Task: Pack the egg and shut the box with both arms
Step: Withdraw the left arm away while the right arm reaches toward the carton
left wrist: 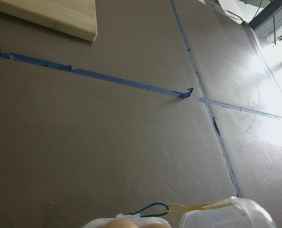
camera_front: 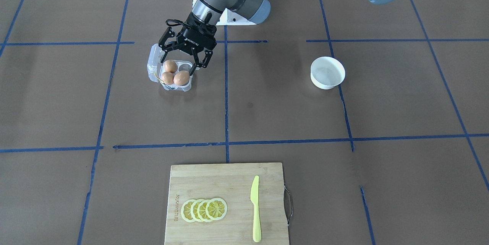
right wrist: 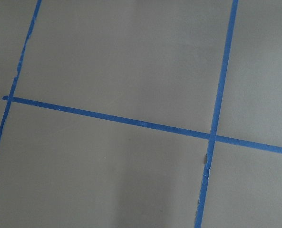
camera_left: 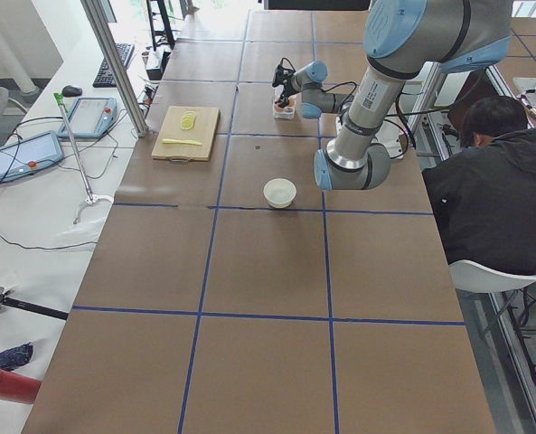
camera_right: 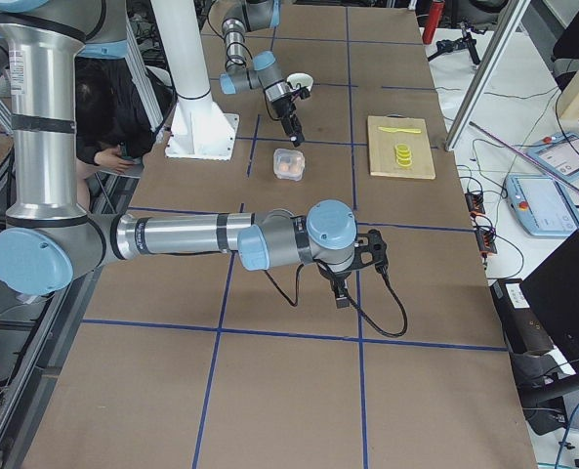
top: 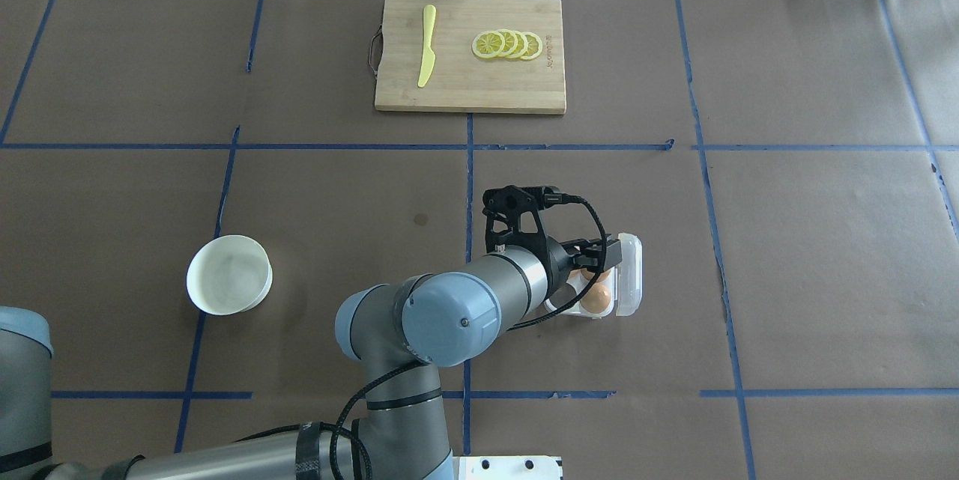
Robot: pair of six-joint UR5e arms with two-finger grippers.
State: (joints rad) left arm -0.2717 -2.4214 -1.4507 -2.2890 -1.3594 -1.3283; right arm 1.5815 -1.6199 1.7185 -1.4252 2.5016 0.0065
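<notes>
Cutting board [camera_front: 229, 184] (lemon slices [camera_front: 204, 210], knife [camera_front: 255, 208]) lies well apart. Left gripper [camera_front: 178, 65] hangs wide open, empty, over the box [camera_front: 153, 59], lid open, the egg [camera_front: 181, 78] inside with two others; right gripper [camera_right: 341, 293]: wide open, empty.

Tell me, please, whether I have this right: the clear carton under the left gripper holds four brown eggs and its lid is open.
Not quite. The box holds three eggs, not four; one cell is empty, as the exterior front-facing view shows. The rest stands: the lid is open and the box sits under the left gripper.
</notes>
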